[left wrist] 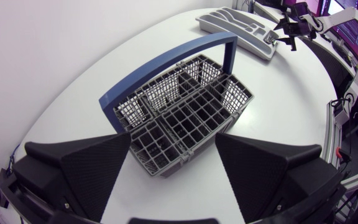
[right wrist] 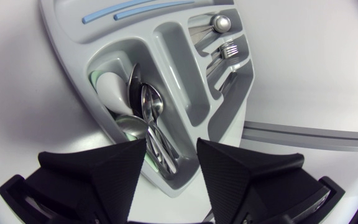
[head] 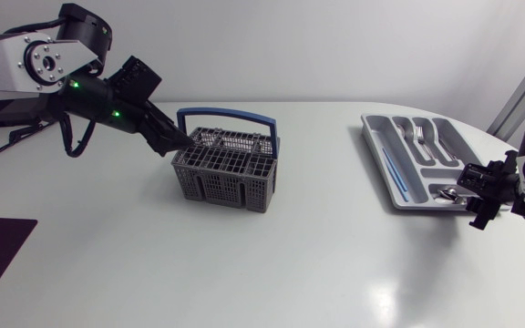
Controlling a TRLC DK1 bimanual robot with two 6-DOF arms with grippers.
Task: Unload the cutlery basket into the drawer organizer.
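White table [head: 244, 273]: cutlery basket [head: 226, 173] mid-left, drawer organizer [head: 372, 132] at right edge.
Left gripper [left wrist: 173, 140], spread above the basket, should drop straight into one cell; right gripper [right wrist: 171, 146] hangs spread over the spoons [right wrist: 151, 112].

The cutlery basket [head: 224, 173] is grey plastic lattice, split into small square cells, with a blue hoop handle [head: 229, 116] arching over its far side. It stands upright on the bench, towards 9 o'clock from the middle. What its cells hold cannot be made out. The drawer organizer [head: 378, 146] is a pale grey moulded tray lying flat at 3 o'clock from the basket, its long axis running 11 to 5 o'clock. Two light-blue sticks [right wrist: 135, 11] lie in its long slot. Metal spoons [right wrist: 151, 112] are piled beside a white rounded piece [right wrist: 114, 90], and forks [right wrist: 229, 48] are in a slot beyond the neighbouring compartment.
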